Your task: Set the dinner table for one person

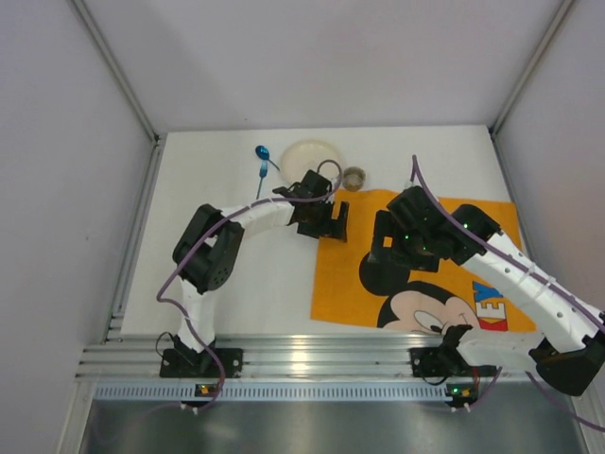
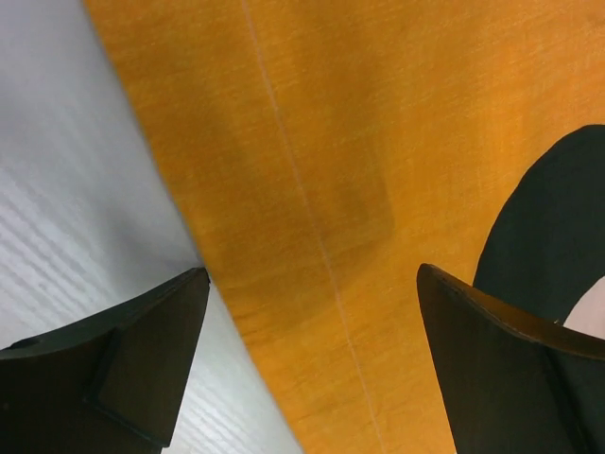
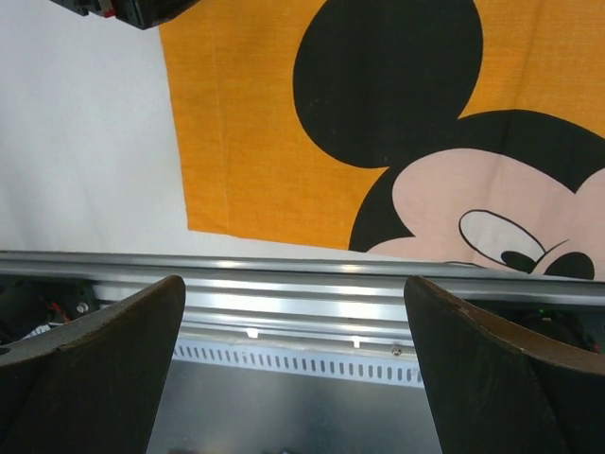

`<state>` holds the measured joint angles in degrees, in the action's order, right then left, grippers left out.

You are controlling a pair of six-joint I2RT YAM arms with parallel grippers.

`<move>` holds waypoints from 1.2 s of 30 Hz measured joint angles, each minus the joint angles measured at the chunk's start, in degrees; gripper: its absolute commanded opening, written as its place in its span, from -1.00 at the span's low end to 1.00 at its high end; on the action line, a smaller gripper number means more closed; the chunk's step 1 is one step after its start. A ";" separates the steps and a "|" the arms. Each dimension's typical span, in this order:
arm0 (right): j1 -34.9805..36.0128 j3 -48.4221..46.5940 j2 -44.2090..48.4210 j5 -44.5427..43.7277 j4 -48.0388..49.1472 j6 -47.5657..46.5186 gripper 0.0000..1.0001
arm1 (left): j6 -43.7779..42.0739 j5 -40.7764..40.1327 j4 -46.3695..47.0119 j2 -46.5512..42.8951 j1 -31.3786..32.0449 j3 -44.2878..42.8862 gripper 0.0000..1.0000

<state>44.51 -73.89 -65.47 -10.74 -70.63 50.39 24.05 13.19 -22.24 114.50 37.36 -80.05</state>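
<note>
Beyond the rail (image 1: 302, 357) at six o'clock, looking at the white dinner table (image 1: 236, 284) running up to twelve. Spotting left gripper (image 2: 312, 274) spread wide over the orange cloth (image 1: 345, 284) at its nine o'clock edge; right gripper (image 3: 294, 284) likewise parted above the cloth. Noting plate (image 1: 304, 154), spoon (image 1: 262, 154), cup (image 1: 354, 178) toward twelve.

An orange Mickey Mouse cloth (image 1: 345, 284) is spread flat toward the near right corner. By the far edge a pale round plate (image 1: 304, 157) is seen, with a blue-headed spoon (image 1: 260, 172) just left of it and a small round cup (image 1: 354, 178) just right.
</note>
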 measured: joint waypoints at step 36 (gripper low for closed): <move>-8.92 -1.92 -14.95 3.32 8.13 -10.64 1.00 | -5.97 -21.05 -17.40 -23.32 -17.14 20.72 0.96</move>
<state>35.59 -75.81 -80.42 -7.42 -62.50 39.75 18.09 -7.86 -39.64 91.18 20.23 -59.33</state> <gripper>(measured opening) 0.996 0.972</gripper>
